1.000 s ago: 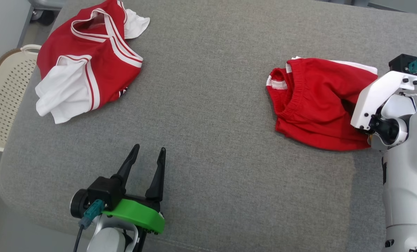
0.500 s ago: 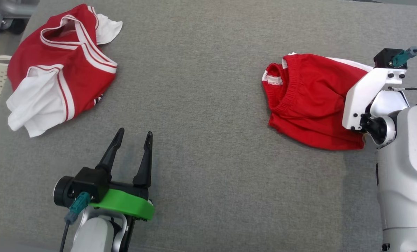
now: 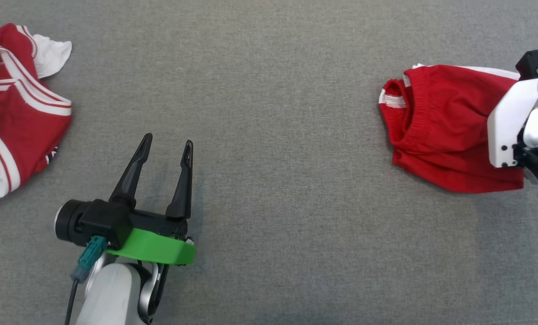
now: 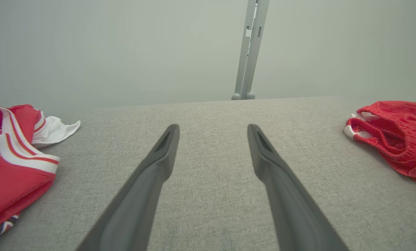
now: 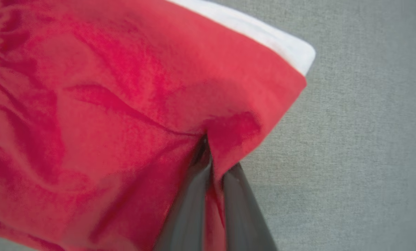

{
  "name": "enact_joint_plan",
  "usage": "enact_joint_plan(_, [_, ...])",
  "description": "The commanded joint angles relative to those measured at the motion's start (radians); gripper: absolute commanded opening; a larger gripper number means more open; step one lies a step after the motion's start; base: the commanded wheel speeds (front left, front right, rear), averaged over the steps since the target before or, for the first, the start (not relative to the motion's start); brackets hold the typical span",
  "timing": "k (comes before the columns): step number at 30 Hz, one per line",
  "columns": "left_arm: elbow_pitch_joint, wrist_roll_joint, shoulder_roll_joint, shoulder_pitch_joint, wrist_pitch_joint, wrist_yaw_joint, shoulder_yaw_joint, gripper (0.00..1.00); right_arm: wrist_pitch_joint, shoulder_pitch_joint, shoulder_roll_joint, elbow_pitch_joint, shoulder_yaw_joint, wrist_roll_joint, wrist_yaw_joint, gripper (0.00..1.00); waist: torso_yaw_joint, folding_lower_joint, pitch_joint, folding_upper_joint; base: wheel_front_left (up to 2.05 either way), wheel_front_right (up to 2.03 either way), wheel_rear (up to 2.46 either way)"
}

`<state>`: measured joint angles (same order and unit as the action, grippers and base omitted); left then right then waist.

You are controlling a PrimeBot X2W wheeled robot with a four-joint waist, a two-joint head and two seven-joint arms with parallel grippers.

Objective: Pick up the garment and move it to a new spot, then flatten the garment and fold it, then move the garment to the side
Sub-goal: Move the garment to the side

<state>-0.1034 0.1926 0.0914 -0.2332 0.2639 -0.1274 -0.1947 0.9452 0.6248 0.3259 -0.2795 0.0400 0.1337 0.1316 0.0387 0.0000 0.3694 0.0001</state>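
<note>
Garments: two on the grey cloth worktop — one pair of red shorts and one red-and-white jersey, lying well apart.
Shorts: crumpled at the right side of the worktop in the head view. The elastic waistband faces the middle of the worktop and a white edge shows along the far side. The left wrist view has them at its right edge, resting on the cloth.
Jersey: rumpled at the left edge of the head view and partly cut off by the frame, with white sleeves and white stripes. The left wrist view shows it at its left edge.
Pincers: two, each with two long dark fingers.
Right pincer: closed narrow on a fold of the shorts near their corner, with red cloth nipped between the two fingers and creases running to the pinch. In the head view a white bracket on the wrist hides the fingers.
Left pincer: spread wide and empty over bare worktop at the lower left, between the two garments but nearer the jersey, fingers pointing away from the robot. A green bracket sits at its base.
Behind: one grey metal post stands past the far edge of the worktop — seen in the left wrist view.
</note>
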Motion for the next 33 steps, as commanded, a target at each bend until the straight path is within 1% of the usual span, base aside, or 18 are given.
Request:
enact_joint_plan(1, [0.003, 0.000, 0.011, -0.022, 0.000, -0.002, -0.002, 1.00, -0.003, 0.005, 0.020, 0.008, -0.006, 0.009, -0.002, 0.00, -0.050, 0.0000, 0.053, -0.0001, 0.00, 0.00, 0.00])
enact_joint_plan(6, [0.015, -0.005, 0.022, -0.042, 0.000, -0.003, -0.029, 1.00, -0.036, 0.036, 0.126, 0.005, -0.029, 0.007, -0.002, 0.00, -0.055, 0.0000, 0.104, -0.0001, 0.00, 0.00, 0.00])
enact_joint_plan(11, [0.026, -0.005, 0.035, -0.061, 0.000, -0.003, -0.053, 1.00, -0.075, 0.066, 0.216, -0.029, -0.014, -0.008, -0.002, 0.00, -0.030, 0.0000, 0.144, -0.0001, 0.00, 0.00, 0.00])
enact_joint_plan(16, [0.039, -0.003, 0.042, -0.073, 0.000, -0.003, -0.060, 1.00, -0.135, 0.086, 0.313, -0.051, -0.024, -0.035, -0.002, 0.00, 0.002, 0.0000, 0.179, -0.0001, 0.00, 0.00, 0.00])
enact_joint_plan(19, [0.048, -0.005, 0.043, -0.076, 0.000, -0.004, -0.065, 1.00, -0.140, 0.088, 0.369, -0.071, -0.025, -0.048, -0.002, 0.00, 0.021, 0.0000, 0.199, -0.0001, 0.00, 0.00, 0.00])
enact_joint_plan(20, [0.048, -0.005, 0.043, -0.076, 0.000, -0.004, -0.065, 1.00, -0.140, 0.088, 0.369, -0.071, -0.025, -0.048, -0.002, 0.00, 0.021, 0.0000, 0.199, -0.0001, 0.00, 0.00, 0.00])
enact_joint_plan(23, [0.053, -0.009, 0.044, -0.074, 0.000, -0.003, -0.069, 1.00, -0.156, 0.074, 0.426, -0.087, -0.016, -0.049, -0.002, 0.00, 0.037, 0.0000, 0.211, -0.0001, 0.00, 0.00, 0.00])
enact_joint_plan(24, [0.055, -0.011, 0.047, -0.072, 0.000, -0.004, -0.072, 1.00, -0.168, 0.063, 0.455, -0.106, -0.002, -0.034, -0.002, 0.00, 0.045, 0.0000, 0.216, -0.0001, 0.00, 0.00, 0.00])
enact_joint_plan(29, [0.073, -0.027, 0.055, -0.074, 0.000, -0.001, -0.060, 1.00, -0.216, 0.053, 0.491, -0.136, 0.036, -0.045, -0.002, 0.00, 0.051, 0.0000, 0.229, -0.0001, 0.00, 0.00, 0.00])
enact_joint_plan(30, [0.076, -0.032, 0.057, -0.073, 0.000, -0.001, -0.060, 1.00, -0.232, 0.048, 0.498, -0.136, 0.037, -0.051, -0.002, 0.32, 0.051, 0.0000, 0.228, -0.0001, 0.00, 0.00, 0.00])
enact_joint_plan(31, [0.081, -0.036, 0.057, -0.074, 0.000, -0.001, -0.060, 1.00, -0.250, 0.048, 0.507, -0.136, 0.044, -0.059, -0.002, 0.84, 0.052, 0.0000, 0.229, -0.0001, 0.00, 0.00, 0.00])
enact_joint_plan(32, [0.083, -0.037, 0.055, -0.074, 0.000, -0.001, -0.060, 1.00, -0.262, 0.048, 0.510, -0.144, 0.059, -0.064, -0.002, 1.00, 0.052, 0.0000, 0.230, -0.0001, 0.00, 0.00, 0.00])
enact_joint_plan(33, [0.089, -0.040, 0.052, -0.077, 0.000, -0.001, -0.059, 1.00, -0.272, 0.043, 0.507, -0.151, 0.066, -0.069, -0.002, 1.00, 0.052, 0.0000, 0.230, -0.0001, 0.00, 0.00, 0.00])
